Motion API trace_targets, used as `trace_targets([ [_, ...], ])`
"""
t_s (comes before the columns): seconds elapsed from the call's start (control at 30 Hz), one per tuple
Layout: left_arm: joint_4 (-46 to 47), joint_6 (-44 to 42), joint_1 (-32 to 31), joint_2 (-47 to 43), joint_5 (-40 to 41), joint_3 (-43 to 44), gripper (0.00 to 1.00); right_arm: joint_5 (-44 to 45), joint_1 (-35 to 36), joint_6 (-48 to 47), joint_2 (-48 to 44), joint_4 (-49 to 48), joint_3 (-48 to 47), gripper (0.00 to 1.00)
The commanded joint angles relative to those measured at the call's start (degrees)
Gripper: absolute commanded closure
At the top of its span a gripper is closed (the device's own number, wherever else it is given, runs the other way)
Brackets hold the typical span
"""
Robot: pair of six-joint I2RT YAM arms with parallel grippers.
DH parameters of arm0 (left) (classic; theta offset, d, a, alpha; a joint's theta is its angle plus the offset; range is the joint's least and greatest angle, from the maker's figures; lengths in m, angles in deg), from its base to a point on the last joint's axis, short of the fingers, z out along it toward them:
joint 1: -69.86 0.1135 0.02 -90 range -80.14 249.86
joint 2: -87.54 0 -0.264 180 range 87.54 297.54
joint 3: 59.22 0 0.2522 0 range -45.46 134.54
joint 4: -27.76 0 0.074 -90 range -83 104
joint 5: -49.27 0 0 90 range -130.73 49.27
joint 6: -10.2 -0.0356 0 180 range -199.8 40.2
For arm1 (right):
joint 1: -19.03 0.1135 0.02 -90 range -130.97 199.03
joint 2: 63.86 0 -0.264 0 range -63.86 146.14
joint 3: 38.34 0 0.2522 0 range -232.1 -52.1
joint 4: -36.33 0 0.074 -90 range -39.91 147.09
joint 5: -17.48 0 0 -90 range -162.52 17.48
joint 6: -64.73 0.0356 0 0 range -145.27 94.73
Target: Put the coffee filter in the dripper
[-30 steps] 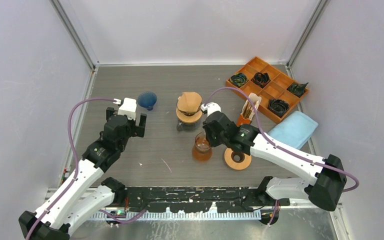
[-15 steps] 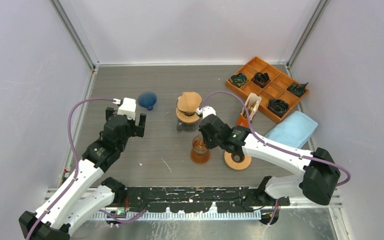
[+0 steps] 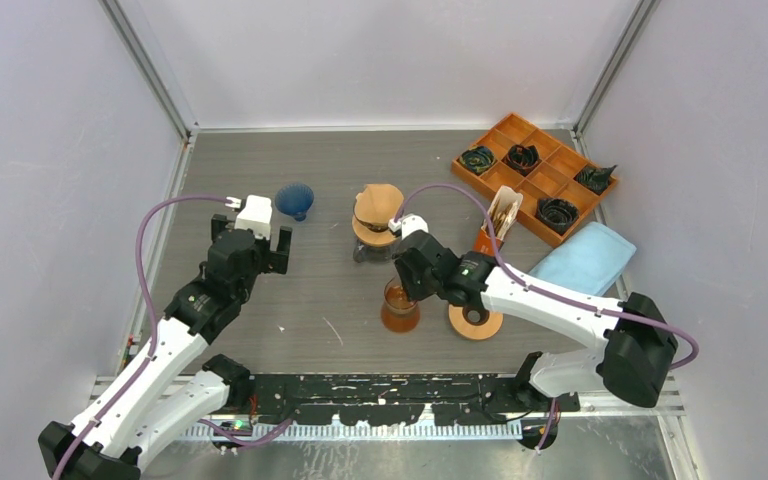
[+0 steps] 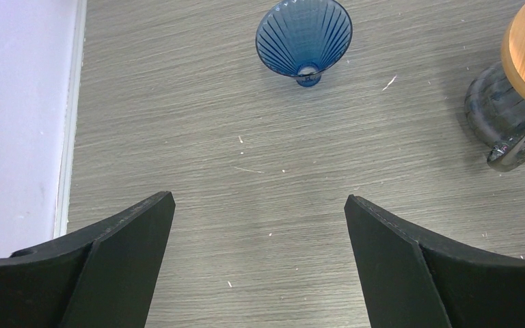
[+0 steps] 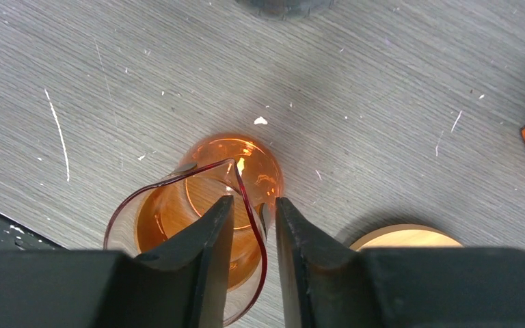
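Note:
A clear orange glass jug (image 3: 400, 303) stands on the table in front of the arms, and it also shows in the right wrist view (image 5: 205, 205). My right gripper (image 3: 408, 283) is opening at its rim (image 5: 253, 205), with one finger inside the glass and one outside. Paper coffee filters (image 3: 503, 210) stand in an orange holder to the right. A dark glass carafe (image 3: 372, 248) carries a wooden collar and a brown cone (image 3: 378, 207). My left gripper (image 3: 253, 236) is open and empty (image 4: 260, 198) above bare table, short of a blue ribbed glass cone (image 4: 303, 37).
A wooden ring (image 3: 476, 320) lies just right of the orange jug. An orange compartment tray (image 3: 538, 160) with dark ribbed pieces sits at the back right, with a blue cloth (image 3: 587, 260) in front of it. The blue cone (image 3: 295, 200) lies at the back left.
My right gripper has shifted slightly left and towards the near edge, taking the orange jug with it. The left arm has not moved.

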Motion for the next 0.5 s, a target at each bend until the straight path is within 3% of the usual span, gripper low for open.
trace_targets([
  [0.0,3.2,0.0,0.3,-0.4,0.6,0.1,0.01,1.0,0.2,1.7,-2.9,1.0,-5.0,0.61],
  [0.23,3.2,0.0,0.4,-0.8,0.6,0.1,0.01,6.5,0.0,4.5,-5.1,9.3,-8.7,0.46],
  [0.47,3.1,0.2,0.4,-1.2,0.3,0.1,0.01,9.7,-3.0,10.3,-8.6,18.6,-9.3,0.40],
])
